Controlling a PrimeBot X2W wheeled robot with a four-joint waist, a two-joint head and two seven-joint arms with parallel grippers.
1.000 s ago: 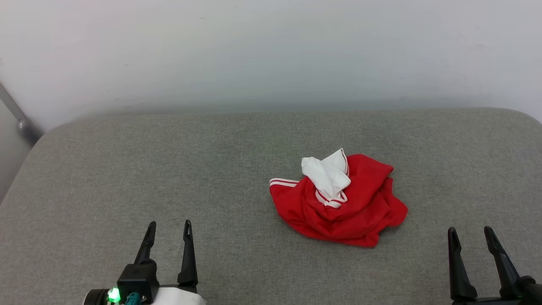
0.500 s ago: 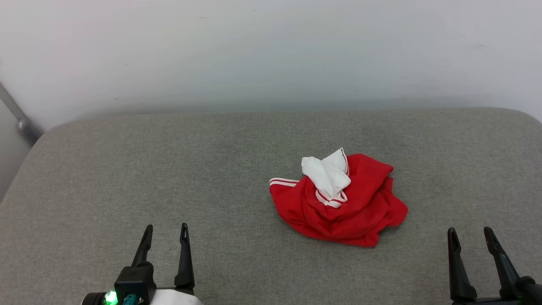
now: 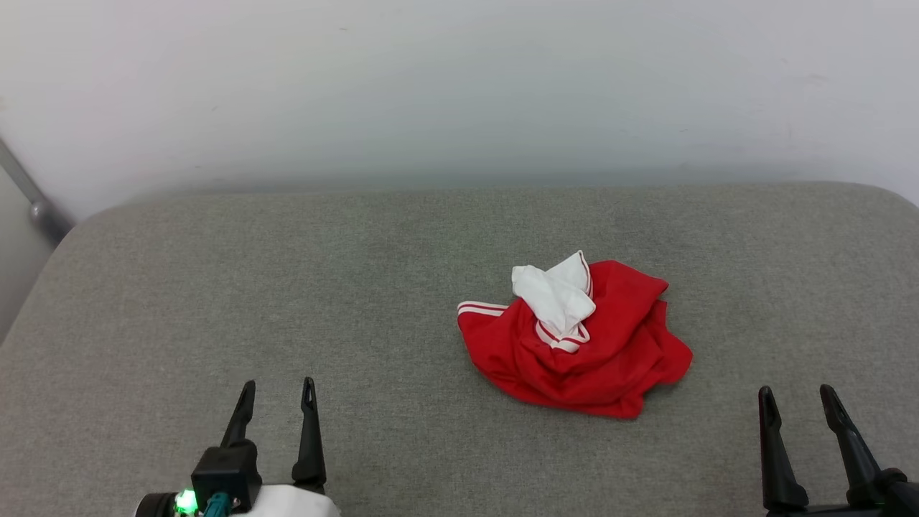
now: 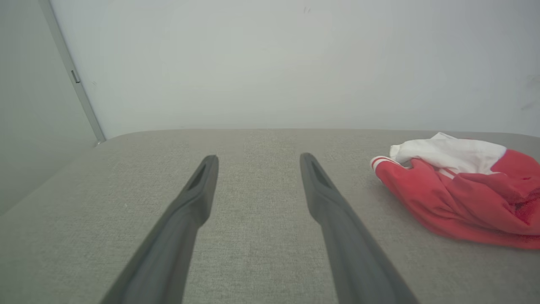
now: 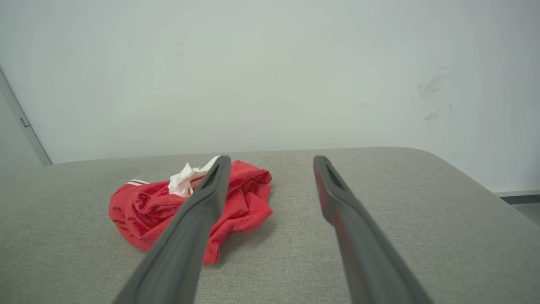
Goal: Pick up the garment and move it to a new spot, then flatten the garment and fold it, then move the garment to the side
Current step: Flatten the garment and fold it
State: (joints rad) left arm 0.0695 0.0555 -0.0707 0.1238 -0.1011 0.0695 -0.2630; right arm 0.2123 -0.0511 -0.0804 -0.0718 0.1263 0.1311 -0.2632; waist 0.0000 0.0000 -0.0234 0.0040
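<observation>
Garment place: the garment (image 3: 574, 345) lies in a heap on the grey worktop (image 3: 287, 287), a little right of the middle in the head view, well clear of every edge.

Left pincer: the left pincer (image 3: 276, 391) hovers low at the near left, fingers spread, nothing between them.

Right pincer: the right pincer (image 3: 797, 398) sits at the near right, fingers likewise apart and empty.

Bearing from left: ahead and to its right; in the left wrist view the garment (image 4: 460, 194) lies off to the right of the fingers (image 4: 198, 185), well apart from them.

Bearing from right: ahead and to its left; in the right wrist view the garment (image 5: 190, 202) shows partly behind the left-hand finger (image 5: 211, 190), not touched by it.

Nearer arm: the right, by my reading; the heap's near-right edge is closer to it than the heap's left edge is to the left pincer.

Long axis: hard to name, since the heap is roundish; its widest run goes roughly left to right across the head view, dipping toward the near right.

Look: bright red cloth, deeply crumpled; a bunched white sleeve sits on top toward the far side, with red-striped white trim showing at the left edge and under the sleeve. No lettering shows.

Step in hand: the pick-up is not yet begun; the garment is untouched.

Next move, as I judge: a reach inward and forward by the left arm to a raised fold.
</observation>
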